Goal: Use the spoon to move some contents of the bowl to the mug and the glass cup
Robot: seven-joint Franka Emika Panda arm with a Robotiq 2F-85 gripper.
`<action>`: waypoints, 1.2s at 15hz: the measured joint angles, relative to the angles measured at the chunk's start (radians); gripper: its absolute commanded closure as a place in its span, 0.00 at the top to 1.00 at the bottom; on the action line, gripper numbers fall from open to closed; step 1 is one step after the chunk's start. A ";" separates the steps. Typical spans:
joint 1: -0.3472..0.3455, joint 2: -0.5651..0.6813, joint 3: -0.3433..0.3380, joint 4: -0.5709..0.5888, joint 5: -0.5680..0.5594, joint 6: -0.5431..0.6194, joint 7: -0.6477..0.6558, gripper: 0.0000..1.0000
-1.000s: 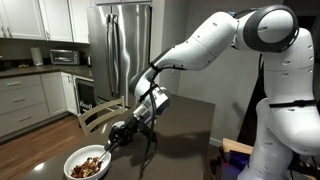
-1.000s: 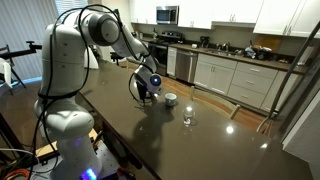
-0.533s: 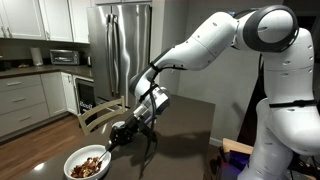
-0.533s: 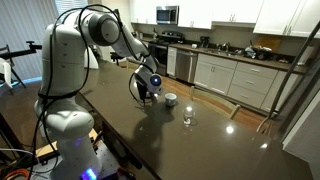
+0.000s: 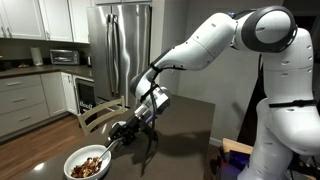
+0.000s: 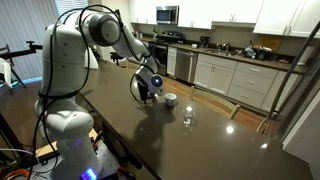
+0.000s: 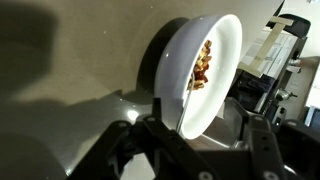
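- Across both exterior views spreads the dark, glossy table (image 6: 210, 145), which carries all the dishes.
- Over it, the white robot arm (image 5: 200, 45) reaches down from its tall base and ends low above the tabletop.
- Near the table's edge in an exterior view stands the bowl (image 5: 72, 170), wide and white. The wrist view shows it close and tipped in the frame, with its inner wall (image 7: 222, 60) mostly bare.
- Just above and beside the bowl hangs the gripper (image 5: 122, 131), a dark claw. In the wrist view its two fingers (image 7: 130, 150) stand clearly apart at the bottom of the frame, and nothing shows pinched between them.
- Close beside the gripper in an exterior view sits the mug (image 6: 171, 99), small and white, upright on the table.
- A little beyond the mug and apart from it stands the glass cup (image 6: 188, 118), clear and upright. Whether either vessel has anything in it is too small to tell.
- From the gripper down to the bowl's rim runs a thin pale line, the spoon (image 5: 110, 147). Its lower end reaches the bowl; whether its upper end touches the fingers I cannot tell.
- Inside the bowl lie the contents (image 7: 203, 65), brown and reddish chunks in a small heap against one side.
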 measured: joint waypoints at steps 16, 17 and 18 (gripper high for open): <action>-0.088 0.012 -0.006 0.009 -0.151 -0.231 -0.100 0.86; -0.088 0.013 -0.006 0.010 -0.161 -0.231 -0.101 0.93; -0.088 0.014 -0.006 0.012 -0.172 -0.231 -0.100 0.97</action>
